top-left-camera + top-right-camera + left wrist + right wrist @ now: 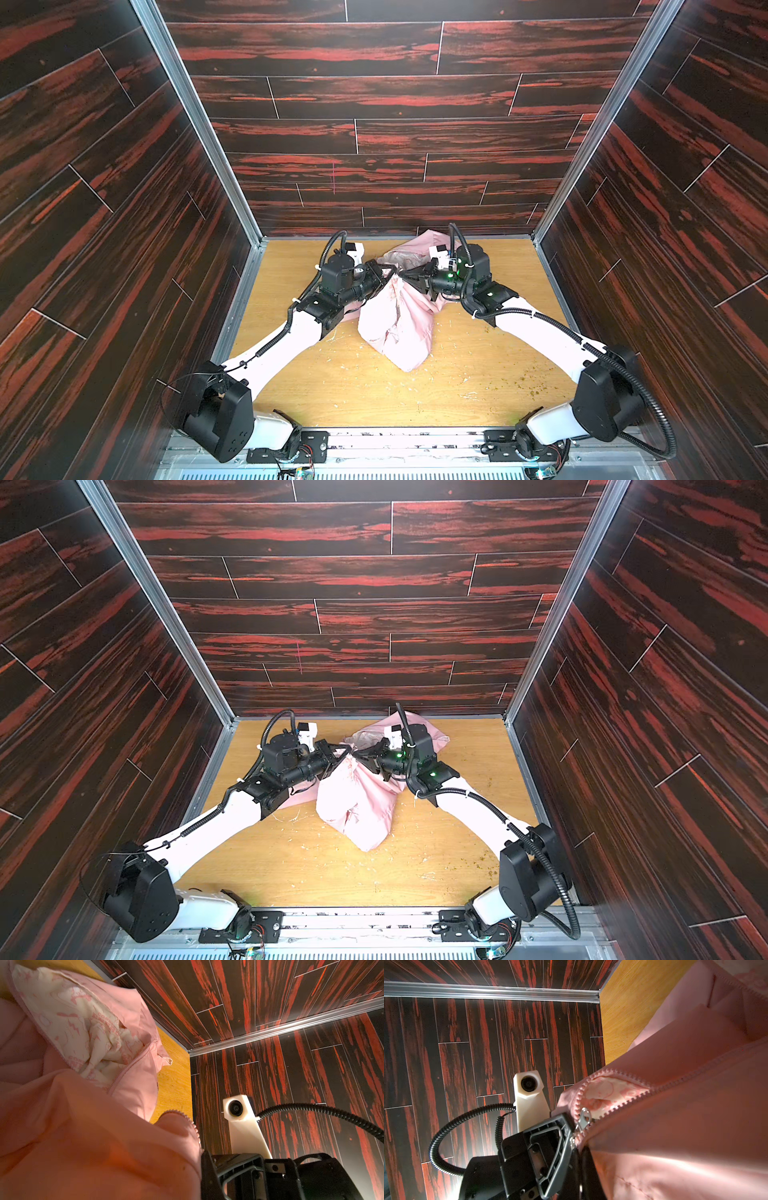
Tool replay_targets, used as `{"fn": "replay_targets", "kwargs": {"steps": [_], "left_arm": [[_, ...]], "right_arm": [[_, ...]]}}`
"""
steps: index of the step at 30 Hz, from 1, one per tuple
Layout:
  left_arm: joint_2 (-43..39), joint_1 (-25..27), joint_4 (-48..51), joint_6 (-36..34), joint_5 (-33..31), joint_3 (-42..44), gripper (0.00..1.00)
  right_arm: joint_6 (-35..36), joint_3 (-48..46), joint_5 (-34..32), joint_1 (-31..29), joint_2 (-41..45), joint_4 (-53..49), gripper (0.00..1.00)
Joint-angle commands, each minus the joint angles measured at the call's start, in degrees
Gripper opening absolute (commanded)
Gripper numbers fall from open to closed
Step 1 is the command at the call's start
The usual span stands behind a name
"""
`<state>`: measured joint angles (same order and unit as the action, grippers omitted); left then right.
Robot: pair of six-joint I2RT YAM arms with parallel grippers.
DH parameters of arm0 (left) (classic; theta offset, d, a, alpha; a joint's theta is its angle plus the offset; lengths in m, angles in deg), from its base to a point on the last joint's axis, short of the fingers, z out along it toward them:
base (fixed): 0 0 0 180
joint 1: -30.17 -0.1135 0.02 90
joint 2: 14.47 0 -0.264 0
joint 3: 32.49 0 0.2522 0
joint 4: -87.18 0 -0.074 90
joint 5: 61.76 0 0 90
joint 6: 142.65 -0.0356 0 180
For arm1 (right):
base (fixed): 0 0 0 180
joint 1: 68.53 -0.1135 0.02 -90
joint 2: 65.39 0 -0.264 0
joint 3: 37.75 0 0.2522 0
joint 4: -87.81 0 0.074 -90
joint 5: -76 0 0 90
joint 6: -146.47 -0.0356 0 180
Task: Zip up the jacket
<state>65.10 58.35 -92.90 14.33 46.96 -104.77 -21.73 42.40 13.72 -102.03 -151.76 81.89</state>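
The light pink jacket [399, 332] [357, 812] hangs bunched over the table, lifted at its top edge where the two grippers meet tip to tip. My left gripper [385, 275] [341, 755] is shut on the fabric from the left. From the right, my right gripper [405, 277] [360, 755] is also shut on it. In the right wrist view a silver zipper pull tab [584, 1119] hangs free beside the left gripper's finger [550, 1157]. The rows of teeth part there over patterned lining [604, 1093]. Pink fabric [83, 1126] hides my left jaws in the left wrist view.
The wooden table [374, 395] carries pale scraps and greenish crumbs near the front and right. Dark red-streaked walls close in on three sides, the back one just behind the jacket. Each wrist view shows the opposite arm's white camera [235, 1108] [528, 1083] and its cable.
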Motion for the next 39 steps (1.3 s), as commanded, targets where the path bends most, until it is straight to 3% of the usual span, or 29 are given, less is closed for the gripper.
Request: {"fn": "replay_targets", "kwargs": {"steps": [1,8,22,39], "left_arm": [[0.51,-0.94,-9.06,0.25,-6.92,-3.33,0.0],[3.17,-1.09,-11.35,3.13,-7.85,-7.23,0.0],[8.36,-1.73,-15.13,7.96,-6.01,-13.1,0.0],[7.39,-2.87,-19.96,13.98,-4.9,-9.91,0.0]], "right_arm": [[2.0,1.89,8.63,-3.14,-2.71,-6.56,0.0],[7.42,8.63,8.18,-3.81,-5.04,-16.25,0.0],[10.94,15.4,10.42,-5.33,-9.81,-22.52,0.0],[7.9,11.03,12.26,-3.82,-8.69,-13.79,0.0]]}}
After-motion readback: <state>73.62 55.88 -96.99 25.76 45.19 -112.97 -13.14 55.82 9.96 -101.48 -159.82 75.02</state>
